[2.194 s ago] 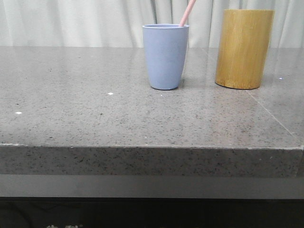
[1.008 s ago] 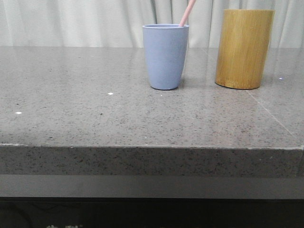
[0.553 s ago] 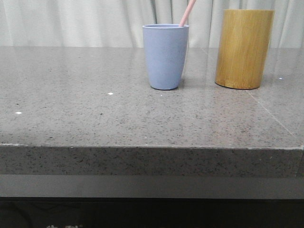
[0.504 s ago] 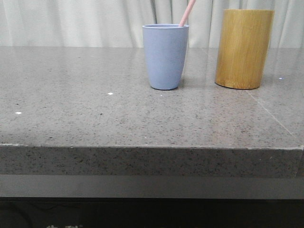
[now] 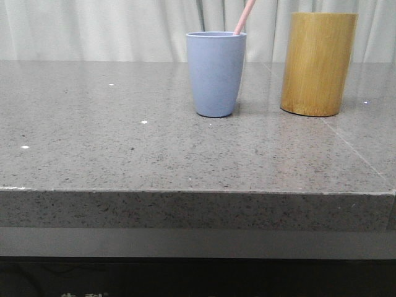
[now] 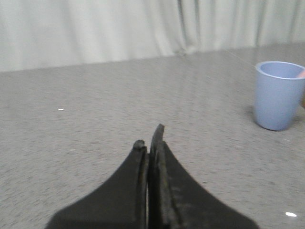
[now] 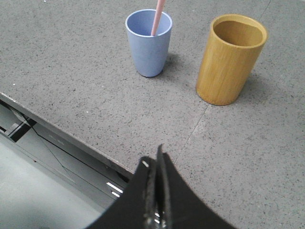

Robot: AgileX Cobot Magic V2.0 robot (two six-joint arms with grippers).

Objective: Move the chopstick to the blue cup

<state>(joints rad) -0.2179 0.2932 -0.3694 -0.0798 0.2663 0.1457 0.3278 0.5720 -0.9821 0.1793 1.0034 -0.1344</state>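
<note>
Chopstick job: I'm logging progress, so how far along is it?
It looks done. The chopstick stands inside the blue cup, leaning on its rim, its upper end sticking out. The bamboo holder beside it looks empty. Nothing is in hand: the left gripper and right gripper are both shut on nothing, away from the cup. Nothing visible remains to do.

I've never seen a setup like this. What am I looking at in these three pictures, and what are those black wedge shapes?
It is a two-armed robot at a stone table. One camera looks forward over the table; the other two sit on the wrists. The black wedges are the left gripper and right gripper, both shut and holding nothing. On the table stand a blue cup and, beside it, a taller bamboo holder. A pink chopstick leans inside the cup, so the transfer looks done.
</note>
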